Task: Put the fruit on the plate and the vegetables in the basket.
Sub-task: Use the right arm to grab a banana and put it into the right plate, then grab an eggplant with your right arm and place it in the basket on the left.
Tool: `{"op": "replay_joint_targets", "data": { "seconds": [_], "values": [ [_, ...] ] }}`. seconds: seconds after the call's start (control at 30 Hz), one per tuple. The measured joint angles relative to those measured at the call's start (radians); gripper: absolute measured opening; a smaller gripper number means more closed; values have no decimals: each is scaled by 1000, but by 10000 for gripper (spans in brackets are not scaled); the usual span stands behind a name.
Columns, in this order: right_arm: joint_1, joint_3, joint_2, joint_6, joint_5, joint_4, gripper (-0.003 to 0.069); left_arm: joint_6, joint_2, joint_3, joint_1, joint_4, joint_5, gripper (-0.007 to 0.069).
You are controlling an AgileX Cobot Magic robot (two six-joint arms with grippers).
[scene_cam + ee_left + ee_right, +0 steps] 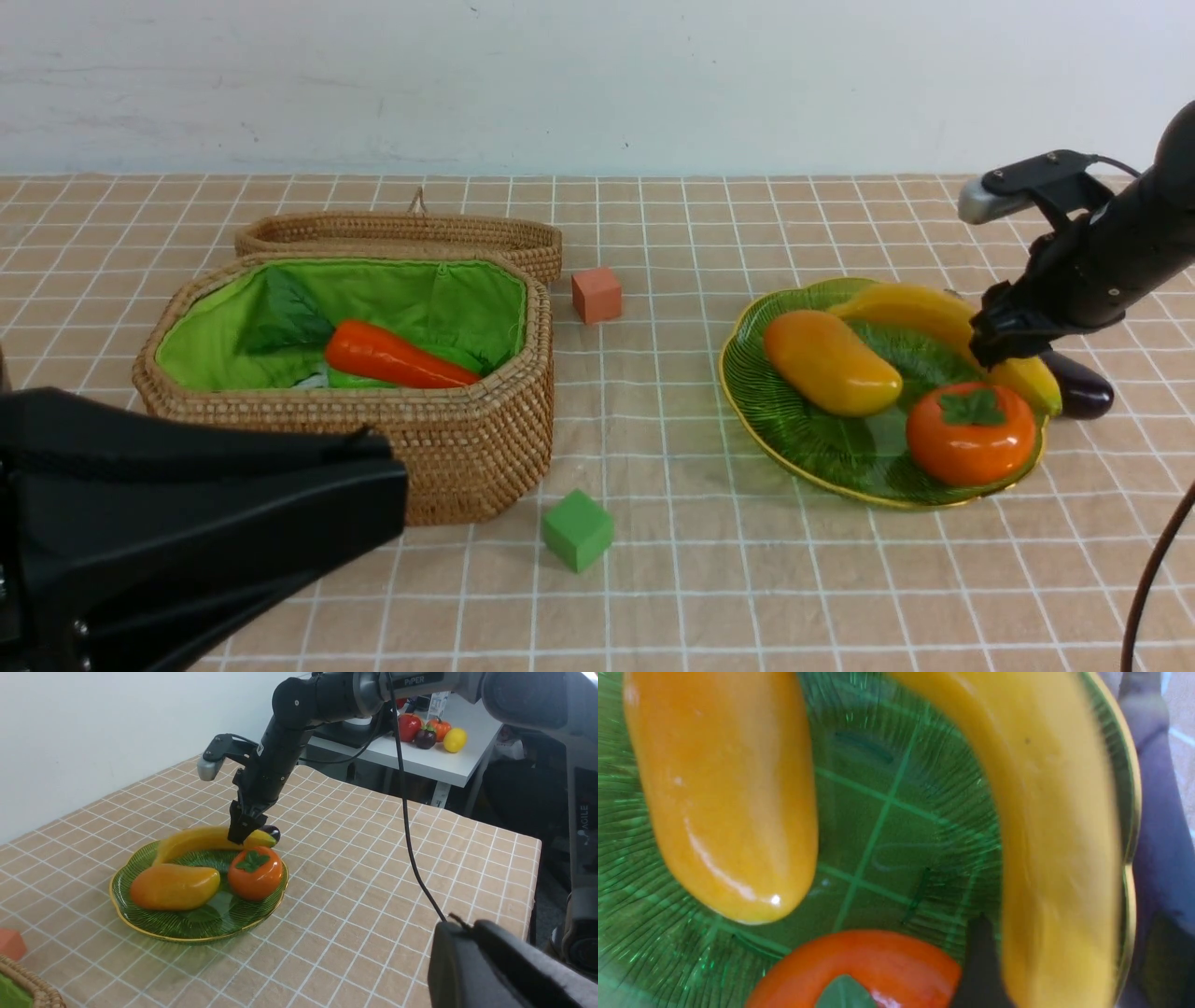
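The green glass plate (822, 459) holds the mango (831, 362), the persimmon (971, 434) and the banana (915, 308). My right gripper (994, 350) is down over the banana's near end. In the right wrist view its two dark fingers (980, 956) stand astride the banana (1055, 835), open, with the plate's gold rim showing between fruit and outer finger. The purple eggplant (1083, 390) lies on the cloth just behind the plate. The wicker basket (467, 448) holds the carrot (397, 357) and green pieces half hidden. My left gripper (397, 485) hangs shut and empty at front left.
A salmon cube (597, 294) sits behind the basket's right end and a green cube (578, 530) in front of it. The basket lid (401, 233) lies open at the back. A cable (1153, 579) hangs at the right. A side table (430, 760) with toys stands beyond.
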Motion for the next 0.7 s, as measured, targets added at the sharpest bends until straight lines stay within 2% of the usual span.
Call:
{"op": "replay_joint_targets", "data": {
  "seconds": [0.07, 0.17, 0.33, 0.43, 0.5, 0.57, 0.6, 0.63, 0.7],
  "values": [
    [0, 0, -9, 0, 13, -7, 547, 0, 0, 0, 0, 0, 0, 28],
    [0, 0, -34, 1, 24, -19, 573, 0, 0, 0, 0, 0, 0, 29],
    [-20, -1, -114, 37, 41, -106, 566, 0, 0, 0, 0, 0, 0, 27],
    [-72, -7, -126, 29, 48, -164, 539, 0, 0, 0, 0, 0, 0, 27],
    [-115, -9, -109, -12, 55, -162, 529, 0, 0, 0, 0, 1, 0, 27],
    [-171, -9, -64, -133, 61, -95, 527, 2, 0, 0, 0, 13, 0, 27],
    [-171, -9, -60, -145, 61, -87, 527, 2, 0, 0, 0, 13, 0, 27],
    [-190, -9, -35, -259, 61, -10, 527, 2, 0, 0, 0, 24, -2, 27],
    [-196, -9, -19, -322, 61, 32, 527, 2, 0, 0, 0, 32, -3, 27]
  ]
}}
